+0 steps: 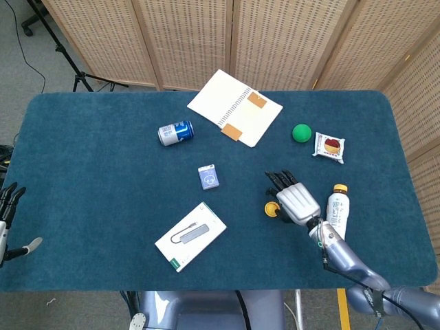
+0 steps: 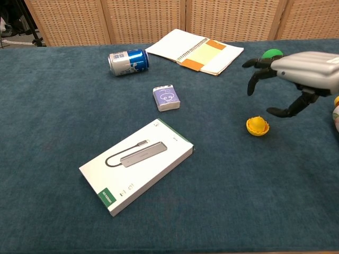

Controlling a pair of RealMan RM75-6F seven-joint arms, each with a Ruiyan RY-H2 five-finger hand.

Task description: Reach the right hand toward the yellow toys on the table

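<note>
A small yellow toy (image 2: 257,126) lies on the blue table cloth; the head view shows the toy (image 1: 271,210) just left of my right hand. My right hand (image 2: 296,76) hovers above and to the right of the toy, fingers spread and curved downward, holding nothing. In the head view the right hand (image 1: 294,199) partly overlaps the toy's right side. My left hand (image 1: 7,213) shows only at the far left edge of the head view, over the table's left edge, fingers apart and empty.
A white boxed adapter (image 2: 136,164) lies front left. A small purple card box (image 2: 166,98), a blue can (image 2: 128,61) and an open notebook (image 2: 196,50) lie behind. A green ball (image 1: 301,133), a snack packet (image 1: 328,146) and a white bottle (image 1: 336,210) sit near my right hand.
</note>
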